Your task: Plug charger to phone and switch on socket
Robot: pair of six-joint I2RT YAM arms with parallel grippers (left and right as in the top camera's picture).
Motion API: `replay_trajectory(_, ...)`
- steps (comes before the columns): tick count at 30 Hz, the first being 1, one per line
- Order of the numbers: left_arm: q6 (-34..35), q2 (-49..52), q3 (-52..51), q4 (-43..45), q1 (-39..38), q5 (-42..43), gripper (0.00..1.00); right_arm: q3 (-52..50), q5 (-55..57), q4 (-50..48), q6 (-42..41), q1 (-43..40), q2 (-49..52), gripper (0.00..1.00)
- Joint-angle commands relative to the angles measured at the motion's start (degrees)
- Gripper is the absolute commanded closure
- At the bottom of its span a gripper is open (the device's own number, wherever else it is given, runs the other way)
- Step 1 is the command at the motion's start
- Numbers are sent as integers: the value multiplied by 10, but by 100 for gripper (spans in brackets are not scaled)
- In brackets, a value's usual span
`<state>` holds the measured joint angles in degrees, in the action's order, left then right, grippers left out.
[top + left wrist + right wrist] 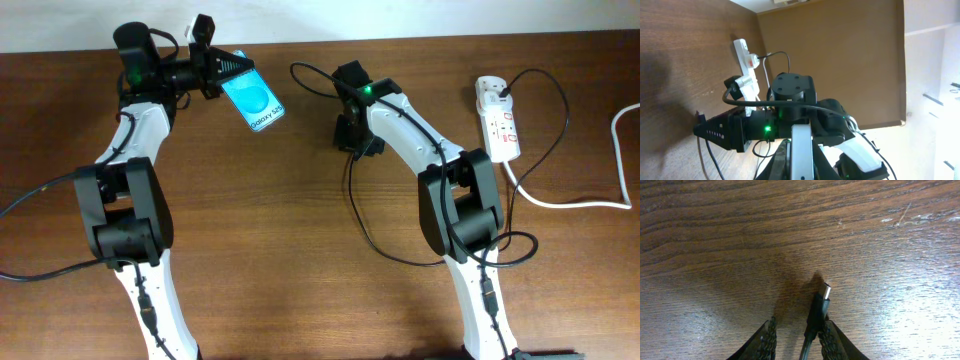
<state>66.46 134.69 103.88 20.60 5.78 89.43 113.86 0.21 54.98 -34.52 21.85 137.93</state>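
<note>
My left gripper is shut on the phone and holds it tilted above the table's far left, its cyan screen facing up. In the left wrist view the phone's silver edge stands between my left fingers. My right gripper points down at the table's middle. In the right wrist view its fingers are apart; the charger's connector tip lies against the right finger, with a gap to the left finger. The charger cable runs to its plug in the socket at the far right.
The socket's thick white cord runs off toward the right edge. The black cable loops across the table near my right arm's base. The socket also shows in the left wrist view, behind my right arm.
</note>
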Motion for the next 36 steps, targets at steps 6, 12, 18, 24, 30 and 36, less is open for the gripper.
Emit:
replay_trajectory(6, 3, 1, 7, 3, -1, 7, 100, -1, -51, 17, 59, -1, 31, 96)
replay_trajectory(12, 5, 1, 7, 3, -1, 7, 100, 66, -380, 109, 355, -55, -34, 96)
replay_trajectory(18, 12, 1, 7, 3, -1, 4, 100, 85, -622, 273, 543, -91, -79, 96)
replay_trajectory(24, 34, 1, 7, 3, -1, -18, 100, 85, -757, 325, 617, -76, -79, 96)
replay_trajectory(30, 62, 1, 7, 3, -18, -73, 100, 84, -807, 148, 394, -29, -64, 96)
replay_trajectory(36, 62, 1, 7, 3, -19, -67, 100, 84, -745, 91, 308, -24, -64, 96)
